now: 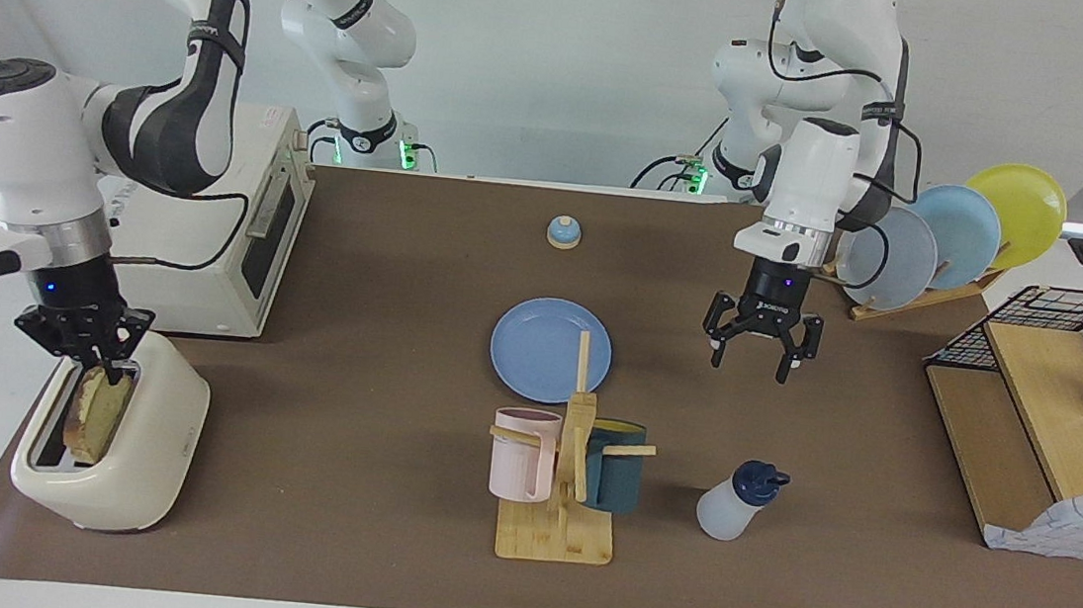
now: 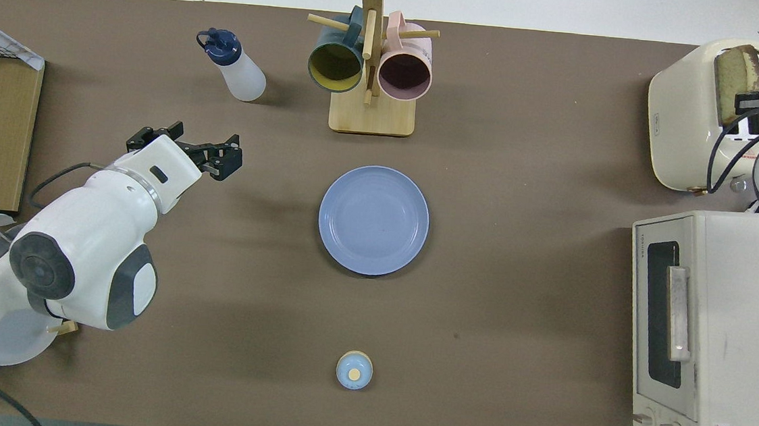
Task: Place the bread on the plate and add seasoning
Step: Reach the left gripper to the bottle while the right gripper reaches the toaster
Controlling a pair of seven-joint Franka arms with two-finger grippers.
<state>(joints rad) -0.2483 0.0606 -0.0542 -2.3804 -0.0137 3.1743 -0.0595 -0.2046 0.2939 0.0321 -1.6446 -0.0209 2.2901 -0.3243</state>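
Two grippers to watch: your right gripper (image 1: 106, 363) pinches the bread (image 1: 98, 408) standing in the toaster (image 1: 150, 445); your left gripper (image 1: 754, 356) hangs spread over the table left of the plate (image 1: 537, 353); plate lies bare mid-table.

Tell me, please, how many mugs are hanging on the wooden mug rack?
2: a pink mug and a dark teal mug, hung on either side of the rack, which stands farther from the robots than the plate.
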